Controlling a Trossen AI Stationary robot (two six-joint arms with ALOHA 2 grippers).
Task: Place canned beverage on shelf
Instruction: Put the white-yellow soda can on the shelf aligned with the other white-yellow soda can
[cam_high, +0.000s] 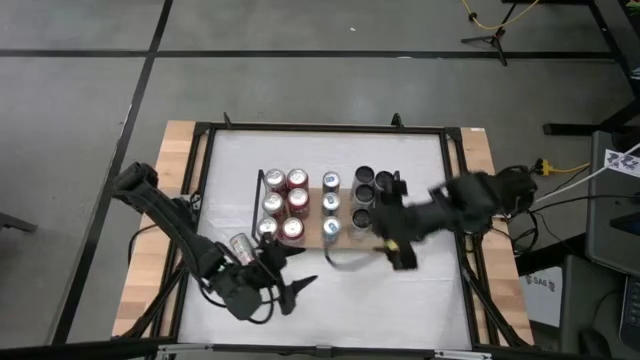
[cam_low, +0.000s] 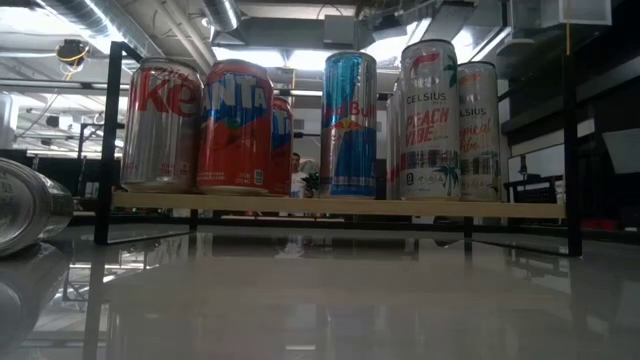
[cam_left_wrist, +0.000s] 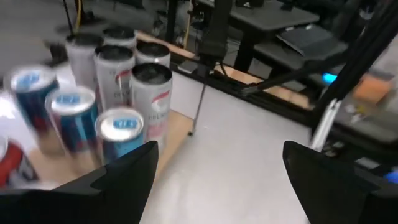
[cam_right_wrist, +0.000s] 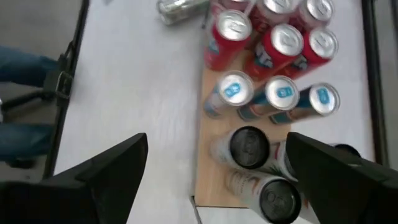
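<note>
Nearest my side of the table (cam_high: 330, 290), ahead of the shelf's front edge, I have the left gripper (cam_high: 283, 290) with its jaws spread open and holding nothing; in its wrist view the two dark fingers (cam_left_wrist: 127, 177) frame bare white tabletop beside the shelf's end. One silver can (cam_high: 241, 246) lies tipped on its side on the table, just off the front-left corner of the shelf (cam_high: 345, 240) and close to the left arm; the low view catches it at the edge, down on the tabletop and not on the board. The right gripper (cam_high: 392, 250) hangs over the front-right corner of the shelf, jaws wide apart and empty, looking down on the can tops. On the shelf itself, I count fourteen upright cans: six cola and orange soda cans (cam_high: 285, 205) in two rows of three at the left end, three slim blue energy-drink cans (cam_high: 331, 205) in a single file just right of them, and five white cans with dark tops (cam_high: 365, 195) at the right end, though the right arm partly covers that group, so that last count is less sure. Thin black rails (cam_low: 108, 140) close the shelf's two short ends.
</note>
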